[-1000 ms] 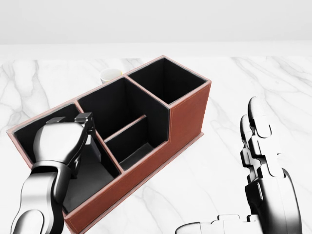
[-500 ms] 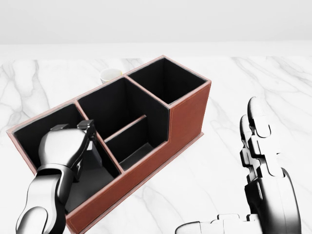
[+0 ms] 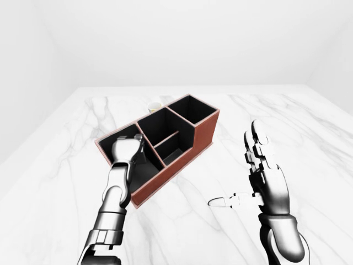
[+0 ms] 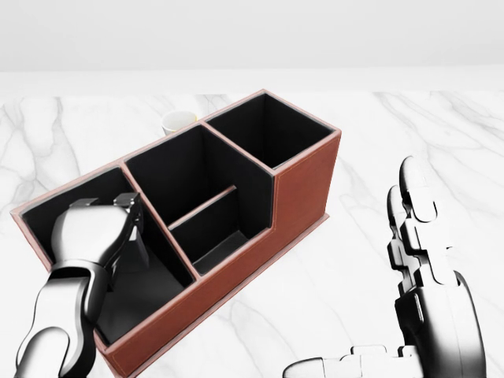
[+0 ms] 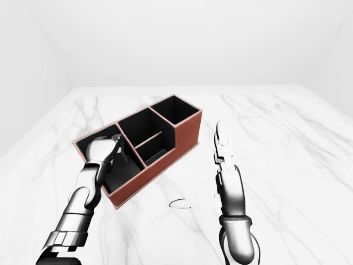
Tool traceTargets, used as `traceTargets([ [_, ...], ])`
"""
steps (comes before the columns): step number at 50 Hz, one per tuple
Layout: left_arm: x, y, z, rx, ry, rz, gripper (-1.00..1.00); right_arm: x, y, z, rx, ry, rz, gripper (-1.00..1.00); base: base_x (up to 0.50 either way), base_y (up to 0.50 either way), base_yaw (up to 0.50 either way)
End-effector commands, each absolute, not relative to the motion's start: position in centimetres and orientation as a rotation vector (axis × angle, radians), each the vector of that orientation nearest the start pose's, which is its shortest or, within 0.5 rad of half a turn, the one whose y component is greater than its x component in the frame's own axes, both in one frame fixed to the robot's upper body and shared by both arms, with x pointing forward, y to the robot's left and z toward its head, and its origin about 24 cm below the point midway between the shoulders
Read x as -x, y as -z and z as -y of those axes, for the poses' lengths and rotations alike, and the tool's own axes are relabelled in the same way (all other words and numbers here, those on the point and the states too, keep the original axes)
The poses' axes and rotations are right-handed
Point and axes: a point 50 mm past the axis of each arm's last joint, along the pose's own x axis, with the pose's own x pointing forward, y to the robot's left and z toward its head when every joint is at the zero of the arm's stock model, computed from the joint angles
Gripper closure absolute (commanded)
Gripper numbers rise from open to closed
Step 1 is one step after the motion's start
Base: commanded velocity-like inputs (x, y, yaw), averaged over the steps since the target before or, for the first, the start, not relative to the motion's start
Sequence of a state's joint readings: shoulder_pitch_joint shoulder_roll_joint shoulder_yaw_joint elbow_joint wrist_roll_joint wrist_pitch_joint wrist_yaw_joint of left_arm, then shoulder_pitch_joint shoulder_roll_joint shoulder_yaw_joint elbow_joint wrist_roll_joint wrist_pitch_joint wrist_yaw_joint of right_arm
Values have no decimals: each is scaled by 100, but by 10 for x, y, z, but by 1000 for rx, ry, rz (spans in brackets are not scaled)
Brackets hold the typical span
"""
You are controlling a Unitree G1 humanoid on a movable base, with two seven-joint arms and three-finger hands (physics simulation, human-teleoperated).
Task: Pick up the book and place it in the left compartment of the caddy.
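Observation:
The brown caddy (image 4: 303,185) with black insides lies slantwise across the middle of the head view. My left hand (image 4: 118,211) reaches down into its left compartment (image 4: 47,216), fingers curled. A thin dark slab, the book (image 4: 142,250), hangs under those fingers inside that compartment, close to the divider. Most of the book is hidden by the hand and the dark walls. My right hand (image 4: 413,224) stands open at the lower right, fingers pointing up, well apart from the caddy.
A small pale cup (image 4: 179,120) stands just past the caddy's upper-left wall. The caddy's other compartments (image 4: 264,130) hold nothing. White marble tabletop (image 4: 394,134) spreads on all sides; its edges show in the left-eye view.
My left hand dipped deeper into the left compartment, then shifted left, away from the divider, the dark slab moving with it. The right hand and caddy stayed still.

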State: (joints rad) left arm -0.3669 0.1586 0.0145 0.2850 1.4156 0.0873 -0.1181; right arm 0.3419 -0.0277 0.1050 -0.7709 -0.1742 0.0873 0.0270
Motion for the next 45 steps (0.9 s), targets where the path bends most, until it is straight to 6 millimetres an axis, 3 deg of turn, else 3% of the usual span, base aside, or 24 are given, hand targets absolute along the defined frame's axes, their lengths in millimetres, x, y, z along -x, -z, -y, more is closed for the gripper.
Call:
traceTargets([
  [1, -328, -86, -177, -1586, -58, -30, 100, -173, -141, 146, 179, 1, 354, -100, 0, 0, 0],
  [14, -328, -75, -173, -1534, -31, -39, 98, -173, -141, 146, 180, 1, 355, -100, 0, 0, 0],
  [15, -328, -74, -173, -1533, -34, -34, 60, -173, -141, 146, 180, 1, 355, -100, 0, 0, 0],
  [16, -327, -71, -172, -1532, -8, -53, -84, -173, -141, 146, 179, 2, 355, -100, 0, 0, 0],
  [17, -327, -73, -171, -1520, -24, -36, -100, -173, -141, 146, 179, 2, 355, -100, 0, 0, 0],
  [36, -308, -95, -171, -1625, -45, -38, -100, -174, -140, 146, 178, 0, 354, -100, 0, 0, 0],
  [41, -294, -114, -173, -1670, -100, -30, -100, -174, -141, 146, 179, -1, 355, -100, 0, 0, 0],
  [45, -273, -141, -176, -1710, -188, -27, -100, -174, -140, 146, 179, 0, 354, -100, 0, 0, 0],
])
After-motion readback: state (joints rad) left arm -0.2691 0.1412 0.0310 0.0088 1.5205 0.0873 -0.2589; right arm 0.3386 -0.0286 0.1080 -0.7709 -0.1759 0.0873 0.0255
